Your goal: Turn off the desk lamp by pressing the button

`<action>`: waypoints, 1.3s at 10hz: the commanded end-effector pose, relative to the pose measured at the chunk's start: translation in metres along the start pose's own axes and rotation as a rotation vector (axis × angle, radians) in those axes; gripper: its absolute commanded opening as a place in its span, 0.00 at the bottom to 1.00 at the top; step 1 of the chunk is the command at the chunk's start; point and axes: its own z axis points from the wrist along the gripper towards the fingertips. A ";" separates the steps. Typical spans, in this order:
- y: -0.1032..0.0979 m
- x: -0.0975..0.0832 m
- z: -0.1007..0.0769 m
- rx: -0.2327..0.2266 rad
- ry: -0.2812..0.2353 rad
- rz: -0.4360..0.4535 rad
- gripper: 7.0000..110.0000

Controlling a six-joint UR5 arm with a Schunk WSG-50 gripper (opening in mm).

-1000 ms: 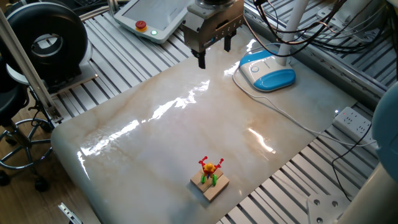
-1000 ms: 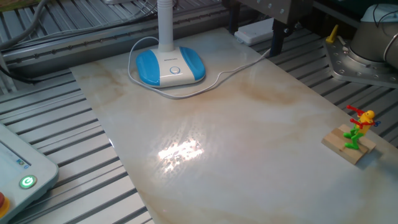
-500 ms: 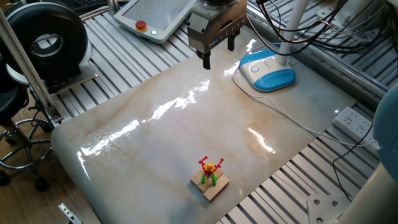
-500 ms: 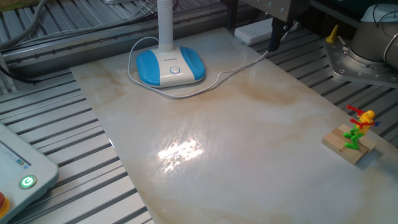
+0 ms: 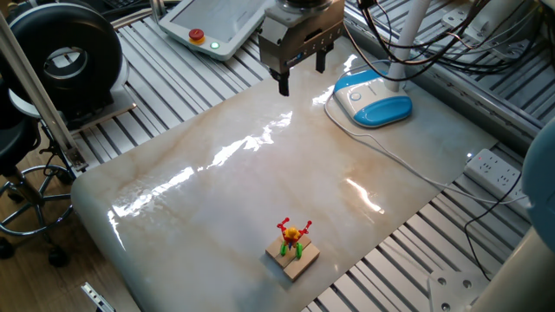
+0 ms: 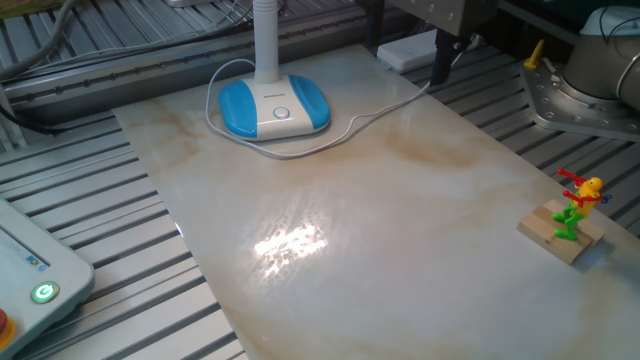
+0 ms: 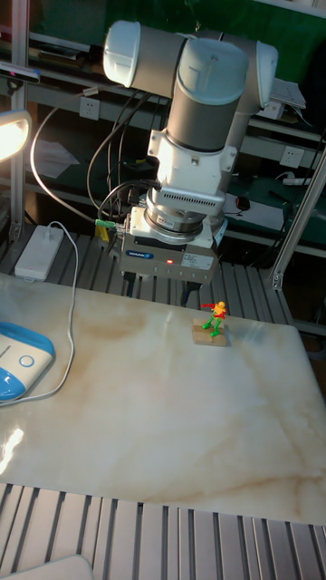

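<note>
Tall fixed view shows the desk lamp (image 7: pixel 11 132) lit; the gripper (image 5: pixel 301 74), fingers apart, hovers beside the button (image 6: pixel 281 113), unpressed.

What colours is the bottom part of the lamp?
The desk lamp base is half white, half sky-blue; the other fixed view shows it best.

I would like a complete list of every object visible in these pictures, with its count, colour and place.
desk lamp: one, white and sky-blue base, far corner of the marble table
button: one, white, on the lamp base
cord: one, white, curving round the base
toy figure: one, red, yellow and green, on a wooden block near the table edge
pendant: one, white with red button, beyond the table
power strip: one, white, off the table
tool: one, black fingers open, above the table beside the lamp
</note>
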 end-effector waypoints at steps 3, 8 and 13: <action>-0.003 -0.004 -0.002 -0.005 -0.018 0.008 0.79; -0.004 -0.004 -0.002 -0.002 -0.018 -0.001 0.79; -0.050 -0.013 -0.006 0.185 -0.049 -0.083 0.79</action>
